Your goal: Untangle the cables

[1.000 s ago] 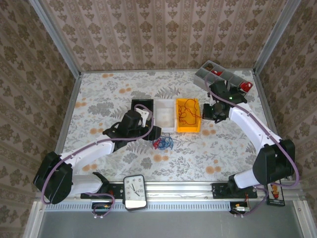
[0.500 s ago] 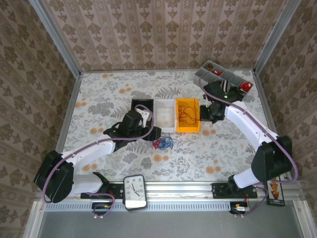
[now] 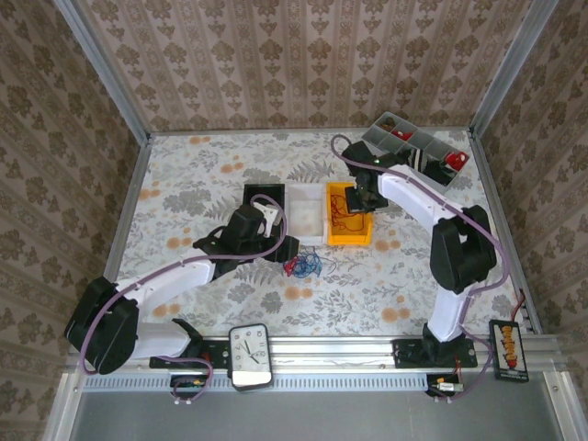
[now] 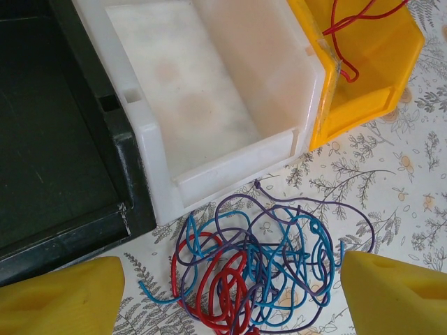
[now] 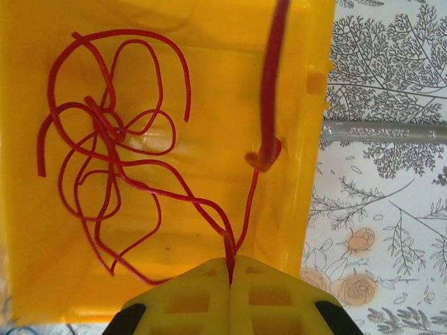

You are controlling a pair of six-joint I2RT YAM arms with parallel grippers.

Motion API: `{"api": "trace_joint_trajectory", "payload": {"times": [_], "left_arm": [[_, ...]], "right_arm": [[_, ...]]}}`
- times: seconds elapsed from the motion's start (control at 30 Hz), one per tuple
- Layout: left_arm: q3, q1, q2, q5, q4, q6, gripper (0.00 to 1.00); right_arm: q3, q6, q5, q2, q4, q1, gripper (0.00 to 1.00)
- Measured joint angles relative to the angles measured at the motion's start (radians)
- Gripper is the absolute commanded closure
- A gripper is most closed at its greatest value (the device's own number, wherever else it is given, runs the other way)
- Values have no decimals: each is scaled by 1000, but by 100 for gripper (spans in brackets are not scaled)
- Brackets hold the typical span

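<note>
Red thin wire (image 5: 105, 127) lay in the yellow plastic bin (image 5: 209, 91), pinched by the closed right tool (image 5: 230, 271), probably to sort it; wide-open empty left tool (image 4: 230, 296) hovered over the blue-red-purple tangle (image 4: 269, 262) on the worktop (image 4: 398, 174).

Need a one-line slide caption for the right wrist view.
Right gripper, shut on a red cable, holds it over the yellow bin where most of it lies in loose loops.

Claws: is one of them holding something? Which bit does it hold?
The right claw is shut on the red cable, pinching a strand between its tips above the yellow bin. The left claw hangs open over the tangled clump, holding nothing.
</note>
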Motion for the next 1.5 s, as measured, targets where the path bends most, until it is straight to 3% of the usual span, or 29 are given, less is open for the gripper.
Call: {"api": "trace_joint_trajectory", "payload": {"times": [0.4, 0.6, 0.77, 0.9, 1.03, 1.17, 1.33, 1.5], "left_arm": [[0, 0, 0, -3, -11, 0, 19], [0, 0, -13, -13, -23, 0, 18], [0, 0, -13, -16, -24, 0, 18], [0, 0, -13, -17, -23, 0, 17], [0, 0, -13, -19, -23, 0, 17], [-4, 8, -14, -24, -22, -8, 17], [-49, 48, -45, -59, -29, -48, 16], [-90, 106, -111, -214, -127, -154, 16]], "right_arm": [[31, -21, 63, 147, -2, 66, 97], [32, -16, 78, 137, 10, 70, 80], [32, -13, 92, 76, 20, 70, 56], [32, -7, 111, 0, 31, 70, 44], [-1, -5, 116, -84, 76, 70, 47], [-139, -42, 39, -214, 175, 89, 49], [-305, -107, -119, -314, 288, 258, 50], [-360, -155, -238, -284, 341, 468, 53]]}}
